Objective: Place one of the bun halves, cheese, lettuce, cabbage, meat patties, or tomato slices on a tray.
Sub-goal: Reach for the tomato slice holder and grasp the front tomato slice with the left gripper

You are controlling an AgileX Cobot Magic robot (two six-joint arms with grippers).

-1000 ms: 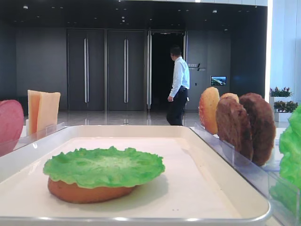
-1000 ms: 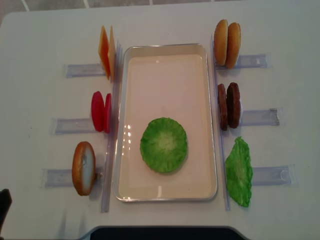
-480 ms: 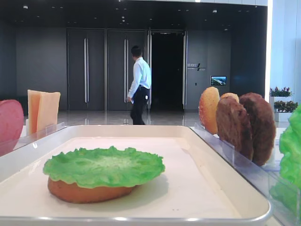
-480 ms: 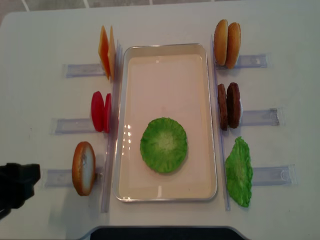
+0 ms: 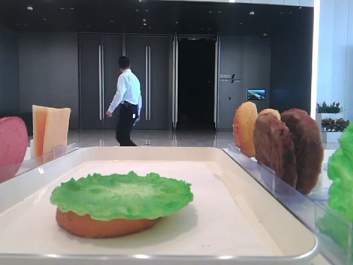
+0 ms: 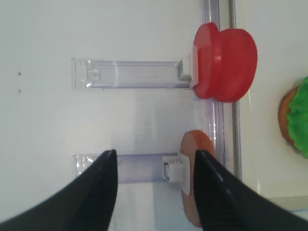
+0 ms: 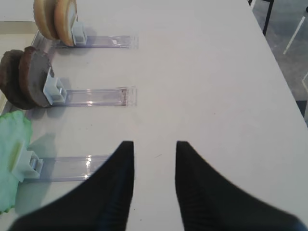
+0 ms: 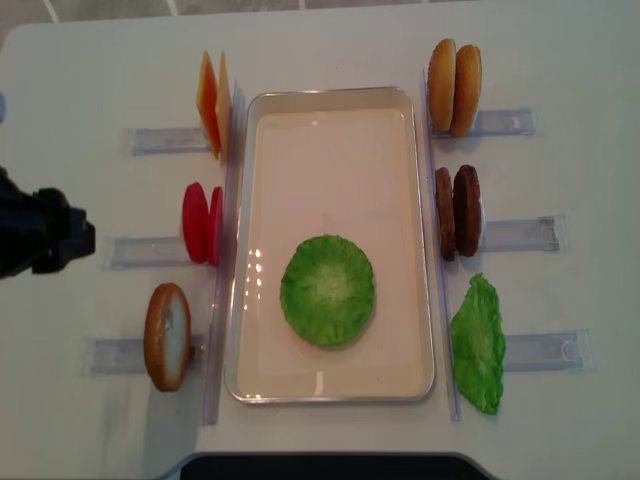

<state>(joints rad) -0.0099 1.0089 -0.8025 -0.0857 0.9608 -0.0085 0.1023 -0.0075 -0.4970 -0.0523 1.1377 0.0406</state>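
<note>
Resting on the large cream-white rectangular tray (image 8: 330,110): one bright green ruffled lettuce leaf (image 8: 327,290) laid over a golden-brown bun half (image 5: 102,225), toward the near end. Standing upright in clear acrylic dividers (image 8: 150,250) beside the tray: two smooth red tomato slices (image 8: 201,223), pale yellow-orange cheese squares (image 8: 212,105), dark brown patties (image 8: 458,211), further bun halves (image 8: 454,87). Left gripper (image 6: 153,190) holds nothing, black fingers apart above the lone bun's divider; right gripper (image 7: 153,185) likewise empty, fingers parted over bare table (image 7: 202,72).
</note>
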